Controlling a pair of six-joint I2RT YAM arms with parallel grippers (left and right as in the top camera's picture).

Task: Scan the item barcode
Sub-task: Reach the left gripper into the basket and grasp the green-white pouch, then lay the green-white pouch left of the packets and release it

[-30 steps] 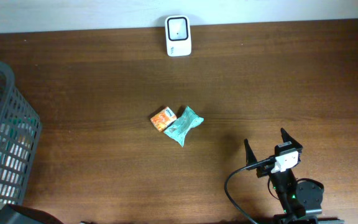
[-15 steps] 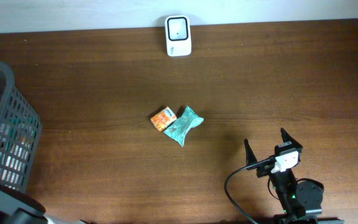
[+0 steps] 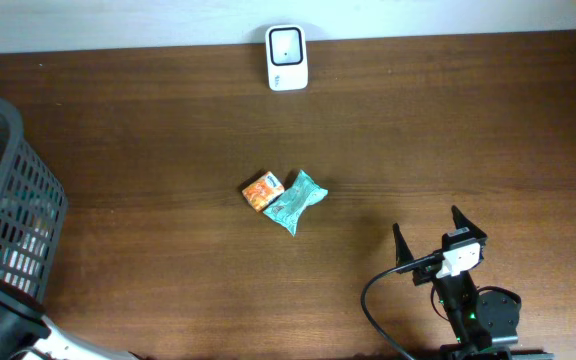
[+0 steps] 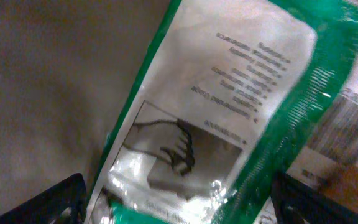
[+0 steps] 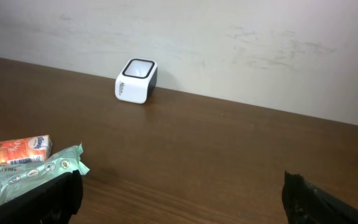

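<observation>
Left wrist cam: left gripper (image 4: 178, 202) jaws wide apart, green-white pkt (image 4: 210, 106) lying between tips, contact unclear. Overhead, L to R: grey basket (image 3: 8, 200) at left edge; orange pkt (image 3: 261, 190) touching teal pkt (image 3: 294, 201) mid-table; white scanner (image 3: 286, 57) at far edge; right gripper (image 3: 426, 222) front-right, jaws wide apart, empty.
</observation>
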